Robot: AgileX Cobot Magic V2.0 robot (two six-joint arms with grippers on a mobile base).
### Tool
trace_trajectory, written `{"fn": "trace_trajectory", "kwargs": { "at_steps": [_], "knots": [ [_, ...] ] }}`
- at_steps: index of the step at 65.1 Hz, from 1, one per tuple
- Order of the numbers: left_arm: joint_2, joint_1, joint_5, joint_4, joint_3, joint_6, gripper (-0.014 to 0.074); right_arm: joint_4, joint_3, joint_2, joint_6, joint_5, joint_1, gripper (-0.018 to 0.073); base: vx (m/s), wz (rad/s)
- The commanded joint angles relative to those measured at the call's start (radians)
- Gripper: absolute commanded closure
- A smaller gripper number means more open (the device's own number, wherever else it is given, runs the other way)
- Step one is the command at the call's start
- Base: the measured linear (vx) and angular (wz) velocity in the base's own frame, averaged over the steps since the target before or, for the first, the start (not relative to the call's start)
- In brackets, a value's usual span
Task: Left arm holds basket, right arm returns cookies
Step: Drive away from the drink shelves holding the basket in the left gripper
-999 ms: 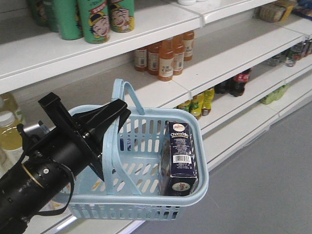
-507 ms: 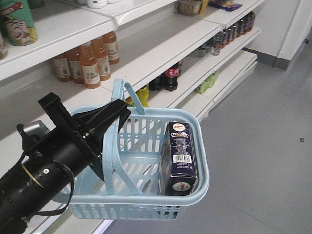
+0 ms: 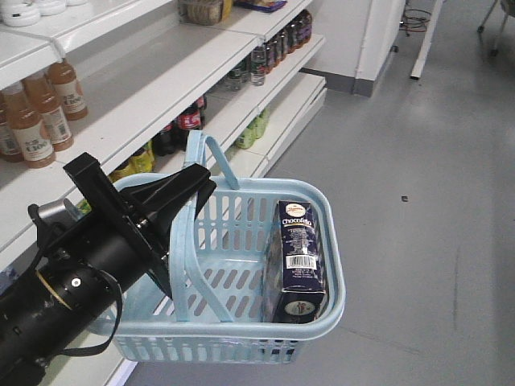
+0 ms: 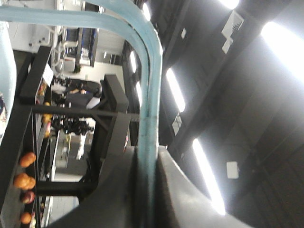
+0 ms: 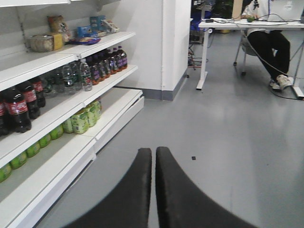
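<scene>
Left tool is clamping the basket by a handle while the closed right tool is holding nothing; the cookies, standing upright inside beyond the left tool's tips, look light, stiff, best pinched across the top.

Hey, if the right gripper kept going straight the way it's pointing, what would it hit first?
Nothing close, as far as its wrist view shows. The right gripper points over bare grey floor; the white wall corner lies beyond, though depth is hard to judge.
</scene>
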Motion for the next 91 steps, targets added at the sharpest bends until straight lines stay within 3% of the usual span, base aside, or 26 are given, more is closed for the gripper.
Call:
{"fn": "trace_trajectory", "kwargs": {
  "at_steps": [1,55,91],
  "knots": [
    [-0.032,-0.008,-0.137,-0.006,-0.03,-0.005,0.0599,-0.006,0.016,-0.009,-0.005,-0.072,-0.004,0.0566,-0.02,-0.44],
    [-0.032,-0.008,-0.137,-0.006,-0.03,-0.005,0.0599,-0.006,0.016,-0.009,-0.005,-0.072,-0.004,0.0566,-0.03,-0.39],
    [-0.032,-0.008,-0.137,-0.006,-0.03,-0.005,0.0599,-0.006,0.016,-0.009,-0.005,-0.071,-0.004,0.0566,0.0,-0.07]
  ]
}}
